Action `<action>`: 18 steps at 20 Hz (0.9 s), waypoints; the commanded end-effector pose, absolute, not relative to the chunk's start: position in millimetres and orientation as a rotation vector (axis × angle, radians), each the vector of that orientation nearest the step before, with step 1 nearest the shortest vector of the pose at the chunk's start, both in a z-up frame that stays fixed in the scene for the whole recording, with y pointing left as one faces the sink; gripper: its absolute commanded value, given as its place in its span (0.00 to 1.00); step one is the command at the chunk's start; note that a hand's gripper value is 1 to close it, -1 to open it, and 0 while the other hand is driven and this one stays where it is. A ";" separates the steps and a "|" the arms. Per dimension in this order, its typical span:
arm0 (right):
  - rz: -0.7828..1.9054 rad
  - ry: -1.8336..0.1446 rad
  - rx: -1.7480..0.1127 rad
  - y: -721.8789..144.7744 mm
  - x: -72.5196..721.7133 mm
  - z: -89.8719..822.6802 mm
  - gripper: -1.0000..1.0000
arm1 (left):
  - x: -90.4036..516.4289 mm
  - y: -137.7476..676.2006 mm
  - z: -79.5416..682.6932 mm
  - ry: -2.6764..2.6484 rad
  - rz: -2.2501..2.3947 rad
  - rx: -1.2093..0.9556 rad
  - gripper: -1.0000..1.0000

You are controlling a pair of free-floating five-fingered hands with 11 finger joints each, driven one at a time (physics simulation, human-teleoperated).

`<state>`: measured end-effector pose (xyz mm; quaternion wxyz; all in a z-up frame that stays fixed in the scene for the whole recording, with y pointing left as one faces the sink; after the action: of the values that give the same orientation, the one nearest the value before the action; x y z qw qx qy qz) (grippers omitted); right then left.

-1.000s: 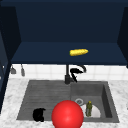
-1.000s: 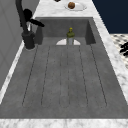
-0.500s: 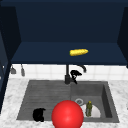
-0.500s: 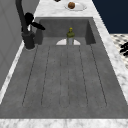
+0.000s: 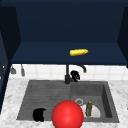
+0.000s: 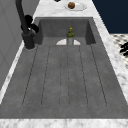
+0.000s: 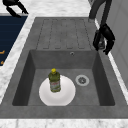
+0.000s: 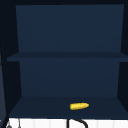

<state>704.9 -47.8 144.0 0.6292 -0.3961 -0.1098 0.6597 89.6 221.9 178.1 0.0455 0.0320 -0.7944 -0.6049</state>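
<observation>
Left hand (image 5: 39, 114) hangs at the sink's (image 5: 25, 100) front-left edge; finger state cannot be told. Black faucet (image 5: 67, 75) stands upright at the sink's rear centre. Right hand (image 5: 75, 75), fingers curled, is just right of it. Position lower than in earlier frames.

Yellow corn cob (image 5: 78, 52) on dark cabinet shelf (image 5: 37, 53)
</observation>
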 end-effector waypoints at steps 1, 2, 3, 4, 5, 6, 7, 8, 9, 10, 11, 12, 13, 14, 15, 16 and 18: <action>1.506 -0.323 -0.838 -46.4 710.6 135.6 1.00 | 89.6 221.9 178.1 -2.426 -1.847 0.098 0.50; 1.499 -0.325 -0.844 -47.4 710.0 135.9 1.00 | 89.6 221.9 178.1 -2.426 -1.847 0.098 0.50; 1.496 -0.311 -0.855 -46.7 709.3 137.7 1.00 | 89.6 221.9 178.1 -2.426 -1.847 0.098 0.50; 1.498 -0.291 -0.876 -46.8 709.4 140.5 1.00 | 89.6 221.9 178.1 -2.426 -1.847 0.098 0.50; 1.499 -0.279 -0.891 -47.9 709.7 141.9 1.00 | 89.6 221.9 178.1 -2.426 -1.847 0.098 0.50; 1.493 -0.280 -0.891 -46.5 710.5 141.3 1.00 | 89.6 221.9 178.1 -2.426 -1.847 0.098 0.50; 1.483 -0.280 -0.911 -43.7 709.4 140.9 1.00 | 89.6 221.9 178.1 -2.426 -1.847 0.098 0.50; 1.482 -0.278 -0.915 -43.2 709.9 141.5 1.00 | 89.6 221.9 178.1 -2.426 -1.847 0.098 0.50; 1.487 -0.279 -0.905 -41.5 711.7 142.3 1.00 | 89.6 221.9 178.1 -2.426 -1.847 0.098 0.50; 1.481 -0.280 -0.900 -42.1 714.9 142.1 1.00 | 89.6 221.9 178.1 -2.426 -1.847 0.098 0.50; 1.493 -0.269 -0.903 -40.2 716.9 143.2 1.00 | 89.6 221.9 178.1 -2.426 -1.847 0.098 0.50; 1.497 -0.257 -0.907 -37.3 717.7 144.2 1.00 | 89.6 221.9 178.1 -2.426 -1.847 0.098 0.50; 1.506 -0.251 -0.915 -35.7 720.2 143.2 1.00 | 89.6 221.9 178.1 -2.426 -1.847 0.098 0.50; 1.512 -0.246 -0.930 -31.9 721.0 141.9 1.00 | 89.6 221.9 178.1 -2.426 -1.847 0.098 0.50; 1.510 -0.237 -0.946 -28.2 721.1 141.2 1.00 | 89.6 221.9 178.1 -2.426 -1.847 0.098 0.50; 1.509 -0.224 -0.958 -20.0 721.5 140.9 1.00 | 89.6 221.9 178.1 -2.426 -1.847 0.098 0.50; 1.506 -0.186 -0.993 -13.4 721.8 140.0 1.00 | 89.6 221.9 178.1 -2.426 -1.847 0.098 0.50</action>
<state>714.1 -41.4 141.0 0.6170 -0.4376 -0.0721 0.6501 89.6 221.9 178.1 0.0455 0.0320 -0.7944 -0.6049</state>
